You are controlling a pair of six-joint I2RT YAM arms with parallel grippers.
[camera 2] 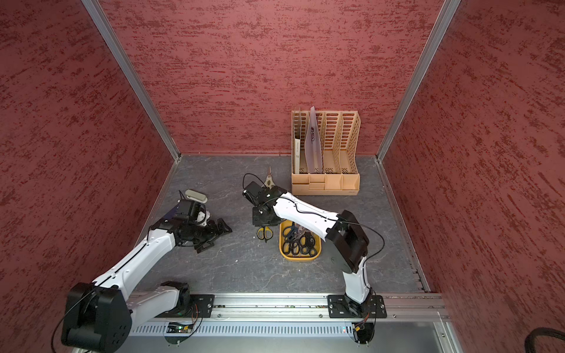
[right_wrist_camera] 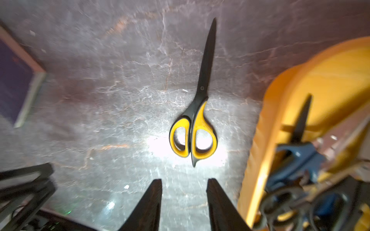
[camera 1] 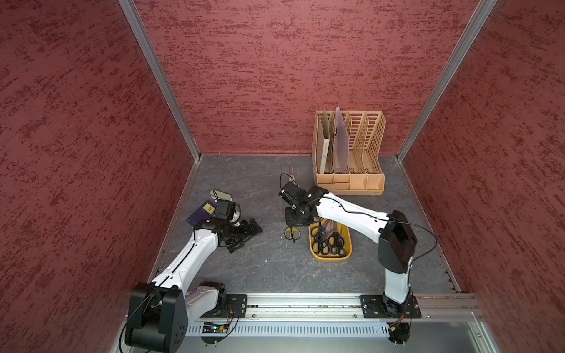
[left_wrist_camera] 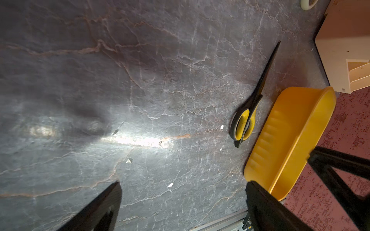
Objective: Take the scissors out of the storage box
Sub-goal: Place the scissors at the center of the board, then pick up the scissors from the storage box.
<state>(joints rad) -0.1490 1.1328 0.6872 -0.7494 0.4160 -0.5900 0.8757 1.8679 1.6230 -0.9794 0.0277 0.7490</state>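
Observation:
A yellow-black pair of scissors (camera 1: 292, 233) (camera 2: 264, 233) (left_wrist_camera: 246, 120) (right_wrist_camera: 193, 138) lies flat on the grey table, just left of the yellow storage box (camera 1: 330, 258) (camera 2: 299, 258) (left_wrist_camera: 290, 140) (right_wrist_camera: 260, 160). Several more scissors (camera 1: 328, 241) (camera 2: 298, 243) (right_wrist_camera: 296, 160) are piled inside the box. Another pair (camera 1: 292, 175) (camera 2: 269, 178) lies farther back on the table. My right gripper (camera 1: 296, 222) (camera 2: 262, 220) (right_wrist_camera: 184, 181) hovers over the yellow-black pair, jaws apart, holding nothing. My left gripper (camera 1: 247, 238) (camera 2: 215, 238) (left_wrist_camera: 184, 183) stands wide open at the left, empty.
A tall tan file organizer (camera 1: 350, 152) (camera 2: 325, 152) stands at the back right, close behind the box. A grey stapler (camera 1: 220, 194) (camera 2: 195, 195) and a purple book (camera 1: 200, 214) lie by the left arm. A metal rail runs along the front edge.

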